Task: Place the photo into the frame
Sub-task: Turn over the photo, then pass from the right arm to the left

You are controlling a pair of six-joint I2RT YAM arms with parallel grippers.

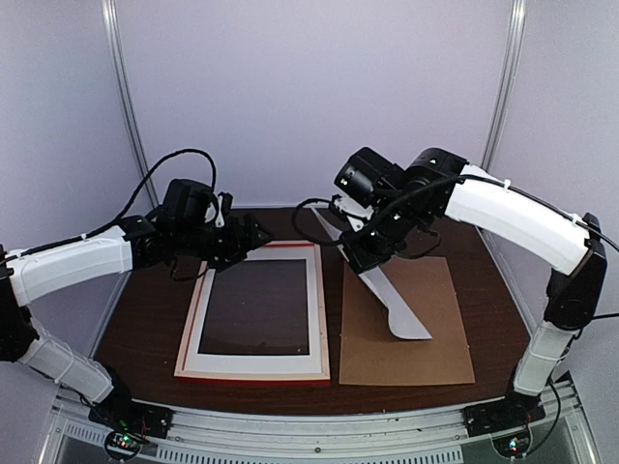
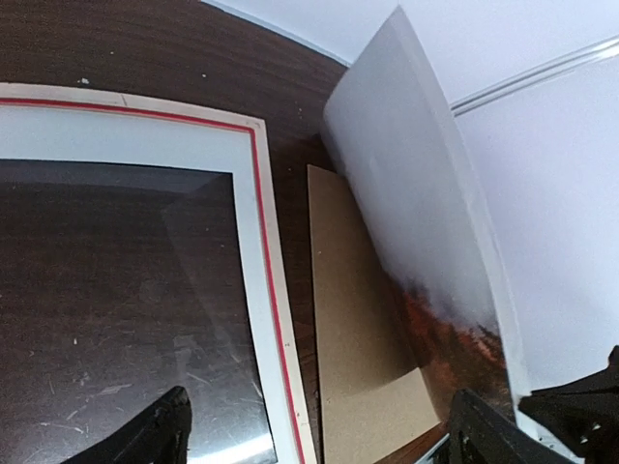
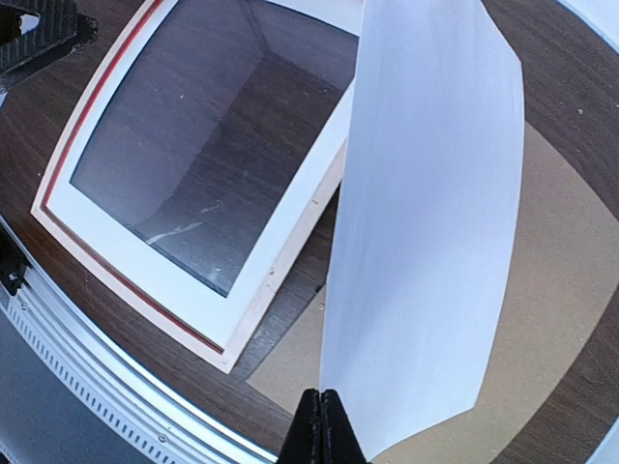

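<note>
- Hanging in the air just right of the frame, the photo is sloping down toward its near end. Its low end is sitting over the brown backing board, and I cannot tell whether it is touching there.
- Bowing along its length under its own weight, it is reading as a thin, light, floppy sheet. Its plain white back is facing the right wrist camera, and the red-orange print is showing in the left wrist view.
- Being that limp, it is probably going to sag and snag on the frame's inner lip unless the free end is guided down first. The paper is also likely to crease or smudge, so the white border near an edge is looking like the safest place to grip.
- The right pincer is pressing together on one edge of the photo, carrying it from partway along that edge, so the far end is swinging free of any control.
- The frame is lying flat on the surface, pale side up, with a thin red line showing along its rim and a dark window in the middle.
- The left pincer is hovering over the middle of the frame's far edge with its fingers apart and nothing between them, well placed for steadying the frame or the photo's loose end.
</note>
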